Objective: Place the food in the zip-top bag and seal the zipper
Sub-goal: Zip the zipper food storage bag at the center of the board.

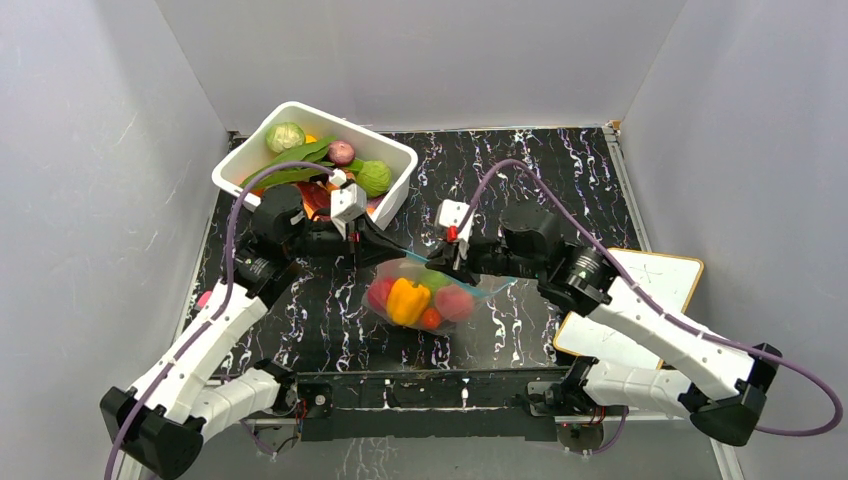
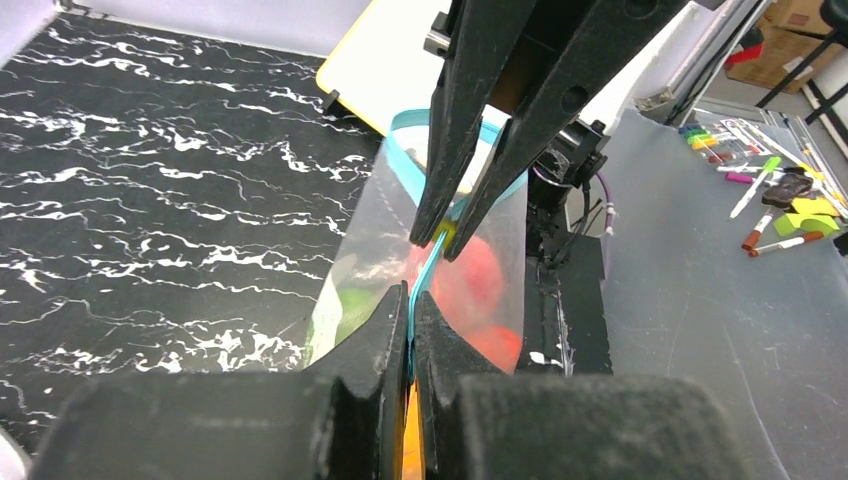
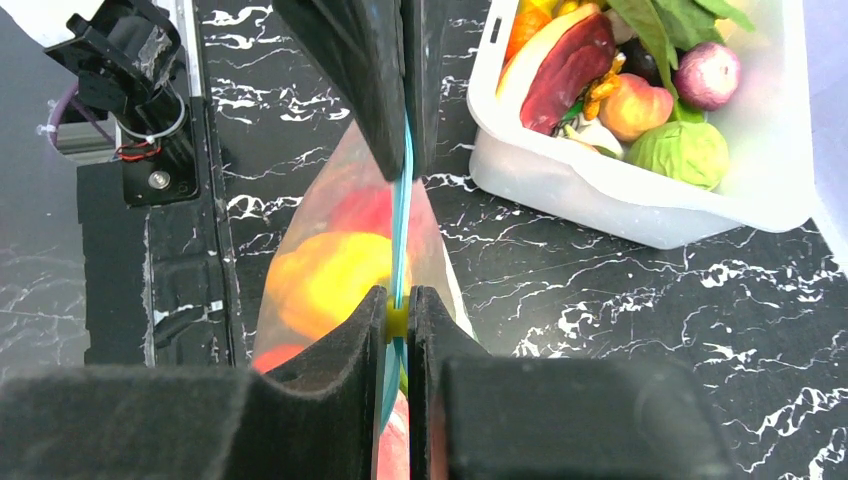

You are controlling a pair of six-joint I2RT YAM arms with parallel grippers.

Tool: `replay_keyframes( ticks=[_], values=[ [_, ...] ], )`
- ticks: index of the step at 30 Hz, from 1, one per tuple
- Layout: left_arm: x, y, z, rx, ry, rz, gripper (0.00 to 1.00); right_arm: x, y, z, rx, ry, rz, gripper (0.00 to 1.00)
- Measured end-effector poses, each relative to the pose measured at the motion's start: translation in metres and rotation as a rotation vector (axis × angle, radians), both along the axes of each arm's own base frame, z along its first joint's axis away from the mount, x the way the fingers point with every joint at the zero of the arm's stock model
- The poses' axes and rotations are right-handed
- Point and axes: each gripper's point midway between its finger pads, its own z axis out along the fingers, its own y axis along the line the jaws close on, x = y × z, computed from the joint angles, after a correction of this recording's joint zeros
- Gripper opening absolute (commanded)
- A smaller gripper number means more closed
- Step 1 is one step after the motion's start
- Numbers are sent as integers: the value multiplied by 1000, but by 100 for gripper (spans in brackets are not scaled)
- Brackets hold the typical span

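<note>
The clear zip-top bag (image 1: 395, 272) hangs from my grippers above the middle of the table. It holds a yellow pepper (image 1: 407, 300), red pieces (image 1: 453, 302) and a green piece (image 1: 433, 280). Its light-blue zipper (image 1: 490, 283) runs along the top edge. My left gripper (image 1: 385, 247) is shut on the zipper's left part; the left wrist view shows the strip pinched at its gripper (image 2: 412, 298). My right gripper (image 1: 440, 262) is shut just beside it, on the yellow slider (image 3: 397, 316) of the zipper (image 3: 401, 215). The two grippers almost touch.
The white tub (image 1: 352, 128) with more toy food stands at the back left, close behind the left gripper; it also shows in the right wrist view (image 3: 620, 205). A yellow-edged whiteboard (image 1: 655, 275) lies at the right under the right arm.
</note>
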Motion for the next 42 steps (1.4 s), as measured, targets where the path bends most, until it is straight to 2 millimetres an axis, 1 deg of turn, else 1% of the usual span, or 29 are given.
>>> replay_keyframes(
  ticks=[5, 9, 13, 17, 21, 22, 27, 31, 33, 38, 42],
  values=[
    [0, 6, 20, 1, -39, 45, 0, -7, -14, 10, 26, -29, -22, 0],
    [1, 15, 30, 18, -74, 109, 0, -9, -22, 12, 24, -39, -39, 0],
    [5, 27, 31, 52, -93, 205, 0, -10, -29, 5, -5, -25, -54, 0],
    [16, 40, 33, 94, -106, 313, 0, -12, -39, -2, -40, -11, -77, 0],
    [20, 54, 34, 126, -130, 395, 0, -15, -51, -2, -57, -19, -105, 0],
    [20, 57, 34, 134, -135, 410, 0, -15, -52, -2, -58, -21, -106, 0],
    [23, 71, 46, 156, -180, 489, 0, -14, -62, -9, -101, -22, -131, 0],
    [24, 82, 51, 173, -200, 543, 0, -11, -70, -15, -135, -24, -173, 0],
    [25, 86, 50, 182, -198, 566, 0, -8, -75, -12, -136, -34, -195, 0],
    [27, 91, 46, 201, -187, 593, 0, -5, -83, 4, -108, -69, -243, 0],
    [26, 90, 47, 195, -185, 592, 0, -6, -84, 7, -96, -70, -248, 0]
  ],
)
